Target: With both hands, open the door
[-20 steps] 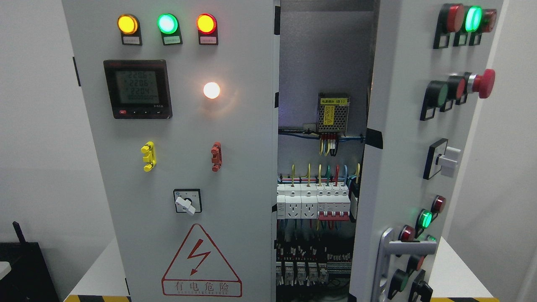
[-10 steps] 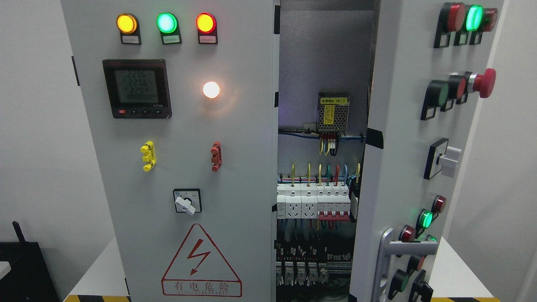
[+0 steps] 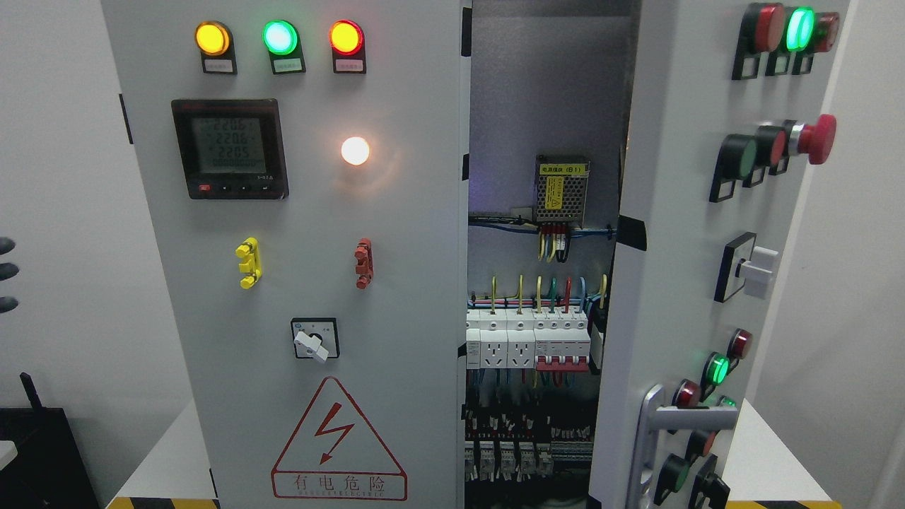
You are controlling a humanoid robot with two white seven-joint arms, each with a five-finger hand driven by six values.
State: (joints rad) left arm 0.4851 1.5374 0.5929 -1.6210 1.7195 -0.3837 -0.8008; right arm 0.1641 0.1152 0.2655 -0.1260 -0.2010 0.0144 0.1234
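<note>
R door swung open; dark fingers at L edge.

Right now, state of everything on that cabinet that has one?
right door: swung open, wiring exposed
left door: closed
amber lamp: lit
green lamp: lit
red lamp: lit
white lamp: lit
meter: display on
rotary switch: pointer toward lower right
left hand: only dark fingertips at the left edge, touching nothing
</note>
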